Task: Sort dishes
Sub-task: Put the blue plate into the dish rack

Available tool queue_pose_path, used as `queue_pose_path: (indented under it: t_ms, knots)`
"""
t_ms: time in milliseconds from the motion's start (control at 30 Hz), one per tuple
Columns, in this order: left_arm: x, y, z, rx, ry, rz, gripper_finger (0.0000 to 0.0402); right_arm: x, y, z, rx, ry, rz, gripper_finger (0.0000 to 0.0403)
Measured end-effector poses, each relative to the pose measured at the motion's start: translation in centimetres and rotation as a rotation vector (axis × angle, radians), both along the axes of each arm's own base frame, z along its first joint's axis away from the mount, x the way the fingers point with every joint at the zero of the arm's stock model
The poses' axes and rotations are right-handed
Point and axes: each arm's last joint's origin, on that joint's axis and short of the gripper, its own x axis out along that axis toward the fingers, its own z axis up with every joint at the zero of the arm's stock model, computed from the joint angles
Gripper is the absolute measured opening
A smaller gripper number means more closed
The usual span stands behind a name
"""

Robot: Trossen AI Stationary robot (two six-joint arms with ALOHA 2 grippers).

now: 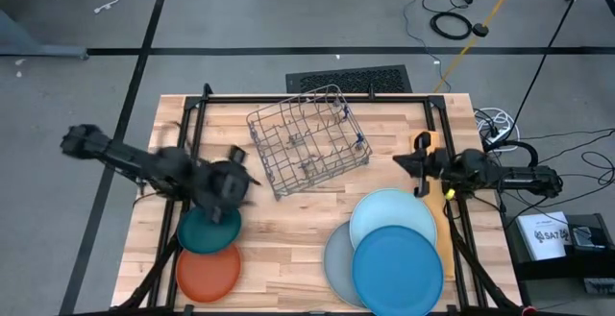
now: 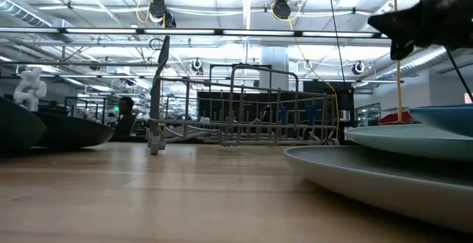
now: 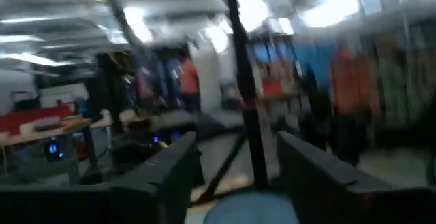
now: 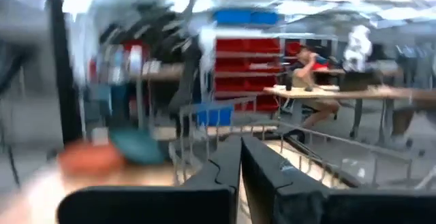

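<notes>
The left pincer [image 1: 231, 186] is seen above the far edge of the teal plate [image 1: 209, 230], its fingers [image 3: 170, 173] spread apart with nothing between them, while the orange plate [image 1: 208, 272] lies just beside the teal one at the table's [image 1: 288, 230] near left corner. The right pincer [image 1: 420, 163] is held clenched and empty over the table's right side, beyond the light blue plate [image 1: 391, 216], which is overlapped by the mid blue plate [image 1: 397, 271] and lies partly over the grey plate [image 1: 338, 263]. The wire rack [image 1: 307, 141] is set at the far middle of the table.
</notes>
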Motion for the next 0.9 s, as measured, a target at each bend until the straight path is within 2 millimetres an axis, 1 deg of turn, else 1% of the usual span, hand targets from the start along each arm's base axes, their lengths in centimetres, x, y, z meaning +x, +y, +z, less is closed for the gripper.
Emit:
queue_pose_path:
  t_ms: [67, 133, 233, 300, 433, 500, 633, 767, 900]
  knots:
    - [2.7, -1.7, 0.6, 0.134, 0.085, 0.003, 0.0232, -0.1, -0.1, 0.3, 0.118, -0.058, -0.021, 0.0006]
    - [5.3, -3.1, 1.1, 0.256, 0.168, 0.047, 0.0238, -0.2, -0.3, 0.5, 0.216, -0.097, -0.045, 0.0006]
    - [9.0, -5.0, 0.9, 0.416, 0.292, 0.142, 0.0240, -0.3, -0.5, 0.6, 0.336, -0.153, -0.099, 0.0006]
    - [11.2, -6.3, 0.7, 0.498, 0.328, 0.170, 0.0240, -0.4, -0.6, 0.6, 0.365, -0.163, -0.120, 0.0006]
    - [15.1, -9.3, 0.2, 0.661, 0.307, 0.142, 0.0240, -0.4, -0.6, 0.6, 0.372, -0.165, -0.125, 0.0006]
    - [16.9, -10.4, -0.7, 0.735, 0.314, 0.130, 0.0240, -0.4, -0.6, 0.6, 0.375, -0.166, -0.127, 0.0006]
    - [19.8, -11.9, -3.4, 0.854, 0.355, 0.130, 0.0240, -0.4, -0.6, 0.6, 0.381, -0.175, -0.124, 0.0006]
    - [21.7, -13.4, -6.6, 0.987, 0.371, 0.103, 0.0240, -0.4, -0.6, 0.6, 0.422, -0.188, -0.111, 0.0006]
    - [22.9, -14.5, -10.9, 1.156, 0.390, 0.035, 0.0240, -0.4, -0.6, 0.6, 0.468, -0.203, -0.096, 0.0006]
